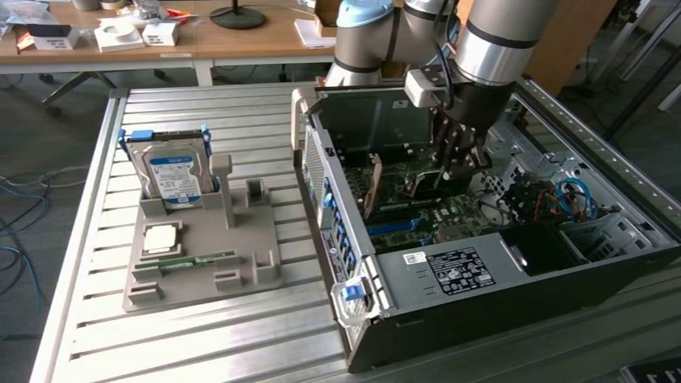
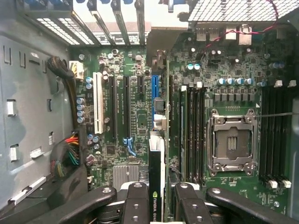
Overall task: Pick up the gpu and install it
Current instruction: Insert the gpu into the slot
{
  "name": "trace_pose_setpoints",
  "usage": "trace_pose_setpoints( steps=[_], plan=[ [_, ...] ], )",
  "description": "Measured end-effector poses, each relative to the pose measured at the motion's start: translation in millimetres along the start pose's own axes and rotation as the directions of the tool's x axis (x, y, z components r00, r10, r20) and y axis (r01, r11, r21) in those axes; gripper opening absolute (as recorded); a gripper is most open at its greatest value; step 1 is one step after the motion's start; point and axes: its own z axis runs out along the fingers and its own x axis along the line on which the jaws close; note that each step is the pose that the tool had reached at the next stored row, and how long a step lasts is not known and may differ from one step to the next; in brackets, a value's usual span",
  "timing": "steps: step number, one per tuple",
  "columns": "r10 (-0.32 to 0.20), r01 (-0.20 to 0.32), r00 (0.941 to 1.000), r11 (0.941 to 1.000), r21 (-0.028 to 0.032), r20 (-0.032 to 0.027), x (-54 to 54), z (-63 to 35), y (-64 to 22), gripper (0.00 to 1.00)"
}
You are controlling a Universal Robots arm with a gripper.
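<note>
The open computer case [image 1: 500, 275] lies on the slatted metal table, and my arm reaches down into it. My gripper [image 1: 460, 169] is shut on the gpu [image 1: 410, 186], which stands upright on edge over the motherboard. In the wrist view the gpu [image 2: 158, 154] runs edge-on as a thin dark card away from between the two black fingers [image 2: 135, 203]. It lines up with the blue slot [image 2: 155, 91] on the motherboard [image 2: 126, 116]. Whether it sits in the slot I cannot tell.
On the exterior view's left a grey fixture [image 1: 250, 263] holds a hard drive [image 1: 175, 177] with a blue label, a processor [image 1: 159, 238] and a green memory stick [image 1: 197, 261]. Memory modules [image 2: 191, 130] and the processor socket [image 2: 232, 142] flank the card. Cables [image 1: 564, 199] lie inside the case.
</note>
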Motion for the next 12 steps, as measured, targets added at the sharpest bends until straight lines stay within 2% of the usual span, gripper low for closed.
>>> trace_pose_setpoints(
  steps=[12],
  plan=[
    [-0.031,0.031,0.9995,0.9995,0.0001,0.0,0.3,7.7,3.6,0.26]
  ],
)
